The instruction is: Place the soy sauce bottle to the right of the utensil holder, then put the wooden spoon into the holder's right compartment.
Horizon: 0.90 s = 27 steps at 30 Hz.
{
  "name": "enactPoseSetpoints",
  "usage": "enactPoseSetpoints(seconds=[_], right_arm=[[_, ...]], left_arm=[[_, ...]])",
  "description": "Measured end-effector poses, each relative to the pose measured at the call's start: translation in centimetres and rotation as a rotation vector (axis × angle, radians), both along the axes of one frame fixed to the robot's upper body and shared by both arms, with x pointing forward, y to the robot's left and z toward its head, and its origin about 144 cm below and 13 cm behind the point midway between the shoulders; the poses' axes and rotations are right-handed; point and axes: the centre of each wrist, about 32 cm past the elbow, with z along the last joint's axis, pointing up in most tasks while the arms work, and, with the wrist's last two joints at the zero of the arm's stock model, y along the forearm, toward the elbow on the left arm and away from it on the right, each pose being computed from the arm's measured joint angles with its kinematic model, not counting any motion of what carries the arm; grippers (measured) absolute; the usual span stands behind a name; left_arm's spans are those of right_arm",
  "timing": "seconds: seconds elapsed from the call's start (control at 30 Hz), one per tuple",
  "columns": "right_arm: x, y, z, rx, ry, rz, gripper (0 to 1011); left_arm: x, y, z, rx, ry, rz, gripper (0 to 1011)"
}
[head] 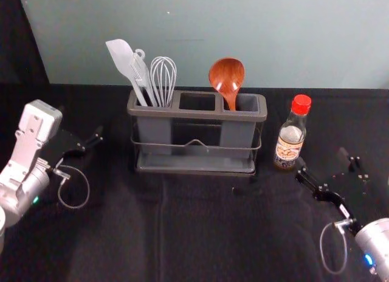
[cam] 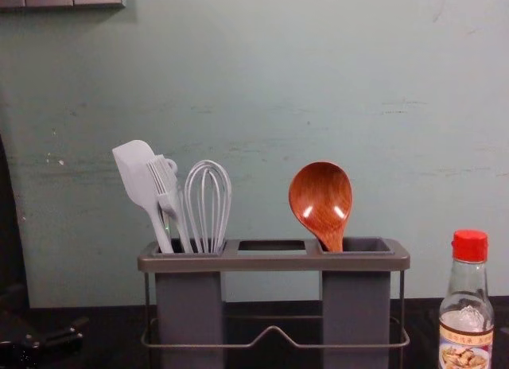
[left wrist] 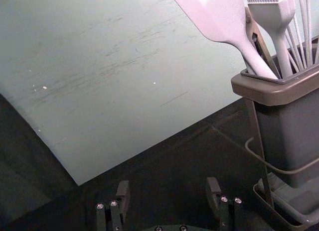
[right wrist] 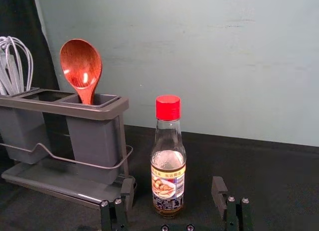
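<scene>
Standing upright to the right of the utensil holder (head: 194, 114), with a narrow gap between: the soy sauce bottle (head: 288, 149), red cap (head: 301, 103) on top and label facing the robot. Reaching in from the right in the head view, low over the dark table (head: 206, 233): the right gripper (head: 322, 160). Spread wide, with nothing in its grasp. In the right wrist view, see the bottle straight ahead of the opening, about midway between the two fingers, and apart from both. In the head view, just beside one fingertip (close, yet free of it).

Already in the holder's right compartment (head: 248, 103): the wooden spoon (head: 227, 75), bowl up, handle down inside, tilted a little toward the left. Well apart from the right gripper, beyond the bottle. In the left compartment, bunched together: a spatula (head: 123, 57), a brush (head: 141, 75) and a whisk (head: 163, 75).

Off to the left of the holder, idle: the left gripper (head: 80, 121), also spread wide and holding nothing.
</scene>
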Motion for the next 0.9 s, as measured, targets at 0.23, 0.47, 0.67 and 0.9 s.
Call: enactPoseSetpoints(seconds=[0.23, 0.47, 0.67, 0.9], right_arm=[[-0.01, 0.01, 0.0, 0.0, -0.001, 0.001, 1003], [-0.01, 0.02, 0.02, 0.001, -0.002, 0.001, 1003], [-0.01, 0.02, 0.03, 0.001, -0.003, 0.001, 1003], [-0.01, 0.02, 0.03, 0.001, -0.003, 0.0, 1002]], left_arm=[[0.0, 0.0, 0.0, 0.0, 0.0, 0.0, 1005], [0.0, 0.0, 0.0, 0.0, 0.0, 0.0, 1005], [0.0, 0.0, 0.0, 0.0, 0.0, 0.0, 1005], [0.0, 0.0, 0.0, 0.0, 0.0, 0.0, 1005]])
